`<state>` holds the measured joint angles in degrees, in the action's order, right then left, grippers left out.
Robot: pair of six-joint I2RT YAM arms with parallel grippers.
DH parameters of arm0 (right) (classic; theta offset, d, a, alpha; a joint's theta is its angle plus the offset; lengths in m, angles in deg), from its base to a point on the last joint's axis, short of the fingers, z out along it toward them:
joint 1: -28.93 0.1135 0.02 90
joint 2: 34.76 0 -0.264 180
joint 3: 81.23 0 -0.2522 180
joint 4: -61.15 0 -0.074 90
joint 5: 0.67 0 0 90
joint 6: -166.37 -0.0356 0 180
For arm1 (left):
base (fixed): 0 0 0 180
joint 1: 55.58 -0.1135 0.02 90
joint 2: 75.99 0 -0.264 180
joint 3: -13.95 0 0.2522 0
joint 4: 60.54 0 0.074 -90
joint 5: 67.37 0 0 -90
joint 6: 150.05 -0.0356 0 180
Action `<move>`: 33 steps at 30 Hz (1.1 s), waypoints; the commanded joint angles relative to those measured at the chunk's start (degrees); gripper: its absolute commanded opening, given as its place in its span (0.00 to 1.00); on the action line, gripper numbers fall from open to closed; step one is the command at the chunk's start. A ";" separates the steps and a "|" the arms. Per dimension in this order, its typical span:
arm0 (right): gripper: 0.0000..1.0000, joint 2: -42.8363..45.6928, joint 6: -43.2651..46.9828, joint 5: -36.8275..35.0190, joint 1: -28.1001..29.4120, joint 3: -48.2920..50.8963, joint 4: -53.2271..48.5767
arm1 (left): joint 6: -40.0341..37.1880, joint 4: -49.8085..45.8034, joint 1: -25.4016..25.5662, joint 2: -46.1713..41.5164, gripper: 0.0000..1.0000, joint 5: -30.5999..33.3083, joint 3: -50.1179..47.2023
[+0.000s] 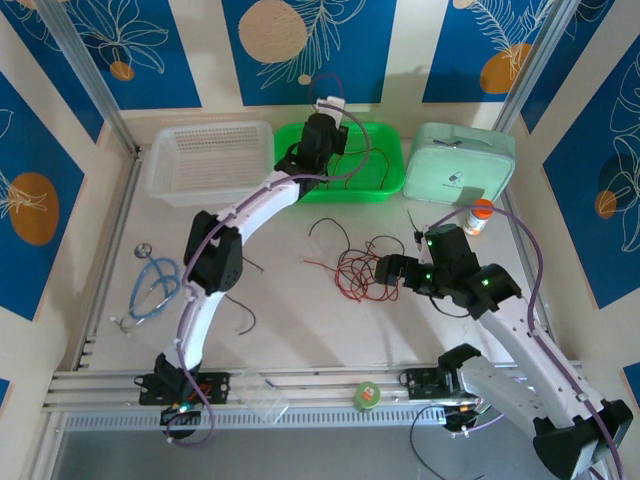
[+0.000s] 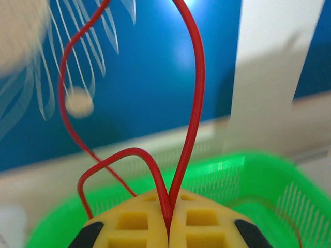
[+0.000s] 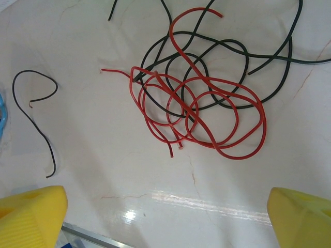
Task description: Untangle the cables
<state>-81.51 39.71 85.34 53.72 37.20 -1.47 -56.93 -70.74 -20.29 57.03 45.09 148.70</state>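
A tangle of thin red and black cables [image 3: 207, 103] lies on the white table, also seen mid-table from above [image 1: 355, 265]. My right gripper [image 3: 165, 217] hovers just short of the tangle, wide open, with its yellow fingertips [image 3: 31, 212] far apart and nothing between them. It sits to the right of the tangle [image 1: 385, 270]. My left gripper [image 2: 169, 217] is shut on one red cable [image 2: 194, 119], which loops upward from the jaws. That gripper is held over the green basket [image 1: 328, 115].
A green basket [image 1: 385, 165] stands at the back, with a white basket [image 1: 210, 160] to its left and a mint case [image 1: 462, 160] to its right. A loose black wire [image 3: 36, 119] lies apart from the tangle. A light-blue stethoscope [image 1: 150, 285], an orange-capped bottle [image 1: 480, 215] and a tape roll [image 1: 367, 395] lie around.
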 commanded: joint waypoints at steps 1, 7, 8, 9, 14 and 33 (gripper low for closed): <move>0.99 -0.04 -0.11 1.78 0.25 -2.43 -1.32 | 9.06 -10.21 -1.92 2.52 0.00 -4.74 6.36; 0.99 -1.00 0.11 1.50 0.34 -3.81 -2.11 | 12.08 -31.72 -4.21 10.07 0.10 -15.20 20.42; 0.99 -1.33 0.10 1.28 0.30 -4.08 -2.30 | 11.76 -33.53 -4.54 10.56 0.16 -16.26 20.50; 0.99 -1.59 0.18 1.18 0.34 -4.30 -2.37 | 11.68 -34.81 -4.85 10.89 0.21 -16.96 20.50; 0.99 -2.49 -0.03 0.79 0.77 -5.66 -3.12 | 12.91 -38.76 -6.49 10.06 0.66 -24.54 20.87; 0.97 -6.22 -0.63 -2.30 7.78 -10.47 -6.23 | 13.92 -70.26 -6.02 -17.18 1.00 -17.00 15.55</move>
<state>-86.88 39.45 84.01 60.04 29.11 -6.28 -43.62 -131.33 -26.43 46.84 22.86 168.61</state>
